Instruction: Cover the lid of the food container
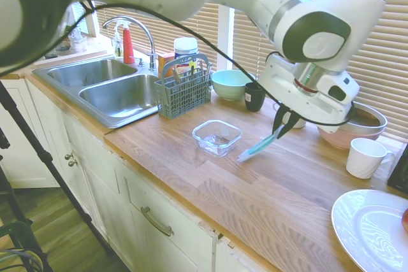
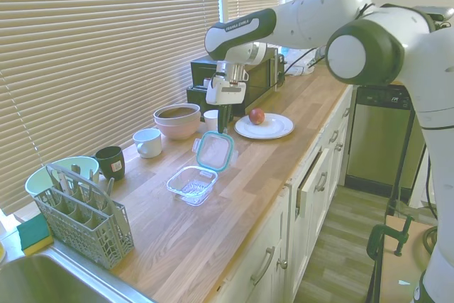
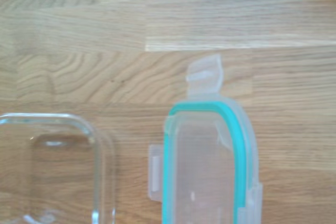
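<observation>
Lid [image 2: 215, 151] is gripped at one edge by the closed fingers of the gripper [image 1: 281, 127] and held tilted above the countertop [image 1: 255, 189], its low end close to the wood. Its teal rim and a clear tab are seen in the wrist view. Just beside it, the container [image 1: 217, 137] sits uncovered on the counter, near the front edge, past the cutlery basket [image 1: 183, 91].

A: Ext cams?
B: First ext: plate end, aimed down countertop [image 1: 268, 189], arm in from 11 o'clock. Second ext: opposite end, arm from 2 o'clock.
A: Overlap?
B: Food container [image 1: 217, 137], lid [image 2: 215, 150]. Wrist: close, straight down.
</observation>
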`<move>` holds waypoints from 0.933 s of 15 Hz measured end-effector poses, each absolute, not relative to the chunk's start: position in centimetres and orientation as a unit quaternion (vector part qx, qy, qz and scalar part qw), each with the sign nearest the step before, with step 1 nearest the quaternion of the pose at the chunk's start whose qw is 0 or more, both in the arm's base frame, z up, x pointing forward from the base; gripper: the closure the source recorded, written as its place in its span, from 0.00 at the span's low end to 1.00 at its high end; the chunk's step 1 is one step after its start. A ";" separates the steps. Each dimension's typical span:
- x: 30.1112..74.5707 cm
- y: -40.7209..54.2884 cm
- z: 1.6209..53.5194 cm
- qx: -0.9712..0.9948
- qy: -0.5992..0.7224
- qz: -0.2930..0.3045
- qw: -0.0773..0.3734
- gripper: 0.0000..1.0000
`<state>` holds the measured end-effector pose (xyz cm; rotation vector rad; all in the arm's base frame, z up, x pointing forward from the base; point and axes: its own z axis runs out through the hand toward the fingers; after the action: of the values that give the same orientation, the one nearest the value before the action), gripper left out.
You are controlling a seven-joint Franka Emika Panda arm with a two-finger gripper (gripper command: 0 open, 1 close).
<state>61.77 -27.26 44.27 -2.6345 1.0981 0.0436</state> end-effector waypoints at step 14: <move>57.8 -17.3 49.4 -0.927 0.352 -0.012 0.125 1.00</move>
<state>57.79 -17.33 49.36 -2.7020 1.0268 -0.0345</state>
